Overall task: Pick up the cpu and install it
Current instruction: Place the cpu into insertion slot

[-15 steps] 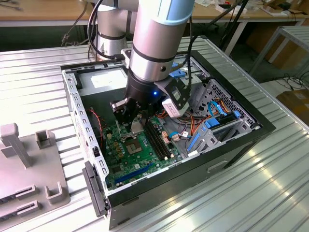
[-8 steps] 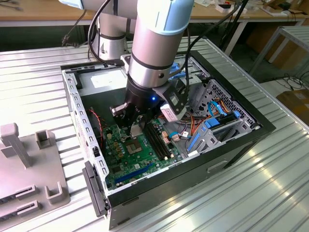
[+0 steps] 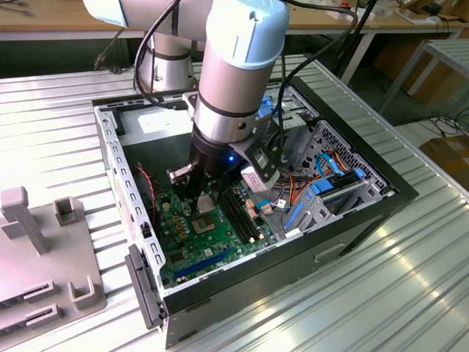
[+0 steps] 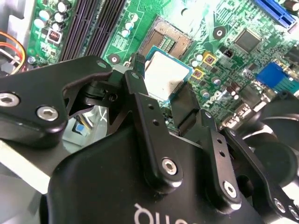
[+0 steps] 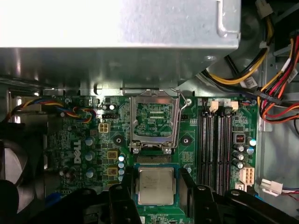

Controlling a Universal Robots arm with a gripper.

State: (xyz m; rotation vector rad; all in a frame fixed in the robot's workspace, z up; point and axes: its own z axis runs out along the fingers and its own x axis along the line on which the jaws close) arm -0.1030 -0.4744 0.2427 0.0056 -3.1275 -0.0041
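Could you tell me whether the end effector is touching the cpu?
Touching: in the first wrist view, the end effector clamps the cpu by two opposite edges.

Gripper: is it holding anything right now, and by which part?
Yes: the gripper holds the cpu, its fingers clamped on two opposite edges, the silvery face left bare.

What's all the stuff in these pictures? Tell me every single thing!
table: one, silver ribbed metal, under everything
computer case: one, black, lying open on the table
grey stand: one, grey, on the table at the exterior view's left
motherboard: one, green, inside the case
socket: one, metal frame with dark centre, on the motherboard
memory slots: several, black, beside the socket
cables: a bundle, red, orange, yellow and black, at the case's edge
cpu: one, silvery-grey, held just above the motherboard
arm: one, silver-grey, reaching into the case
gripper: one, black, shut on the cpu
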